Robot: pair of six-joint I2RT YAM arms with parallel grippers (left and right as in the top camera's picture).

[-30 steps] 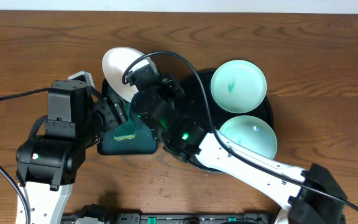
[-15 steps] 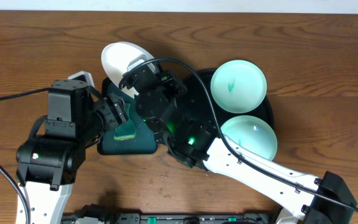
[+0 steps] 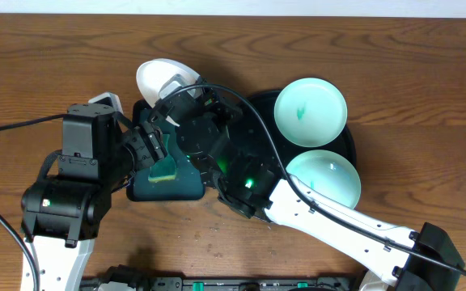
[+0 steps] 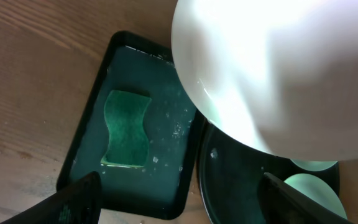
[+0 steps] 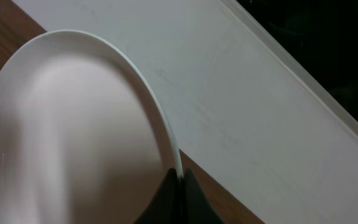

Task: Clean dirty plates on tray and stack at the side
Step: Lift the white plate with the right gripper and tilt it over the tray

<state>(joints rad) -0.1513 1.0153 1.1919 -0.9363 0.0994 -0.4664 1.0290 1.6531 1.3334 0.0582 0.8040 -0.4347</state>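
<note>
Right gripper pinches white plate by its rim — tilted on edge; left gripper spread, empty.

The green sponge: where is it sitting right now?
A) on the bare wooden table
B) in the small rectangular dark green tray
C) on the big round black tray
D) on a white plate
B: the left wrist view shows the sponge lying flat in the rectangular green tray, beside the black tray; the right pincer grips only a white plate.
</note>
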